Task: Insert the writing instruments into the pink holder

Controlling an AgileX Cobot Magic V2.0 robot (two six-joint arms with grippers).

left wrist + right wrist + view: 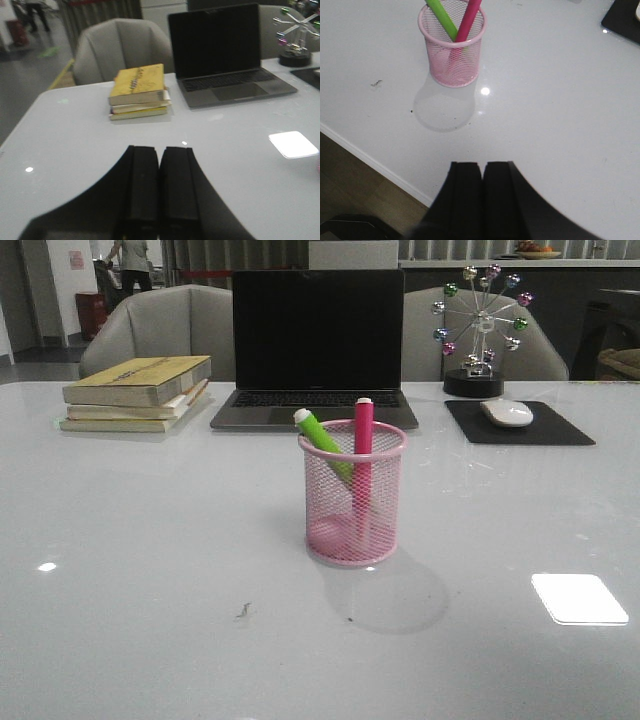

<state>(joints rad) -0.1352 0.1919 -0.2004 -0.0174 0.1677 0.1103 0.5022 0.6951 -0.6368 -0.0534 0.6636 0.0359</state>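
The pink holder [353,502] stands upright in the middle of the white table, also visible in the right wrist view [452,50]. Inside it a lime green marker [322,441] leans to the left and a bright pink marker [363,445] stands almost upright, whitish caps up; both show in the right wrist view, green [441,19] and pink [469,20]. My left gripper [160,148] is shut and empty above the table's left part, well away from the cup. My right gripper [482,163] is shut and empty near the table's front edge, apart from the cup. Neither arm appears in the front view.
A stack of books [138,392] lies at the back left, a laptop [317,345] behind the cup, a black mouse pad with a white mouse [507,413] and a ferris-wheel ornament [480,328] at the back right. Chairs stand behind the table.
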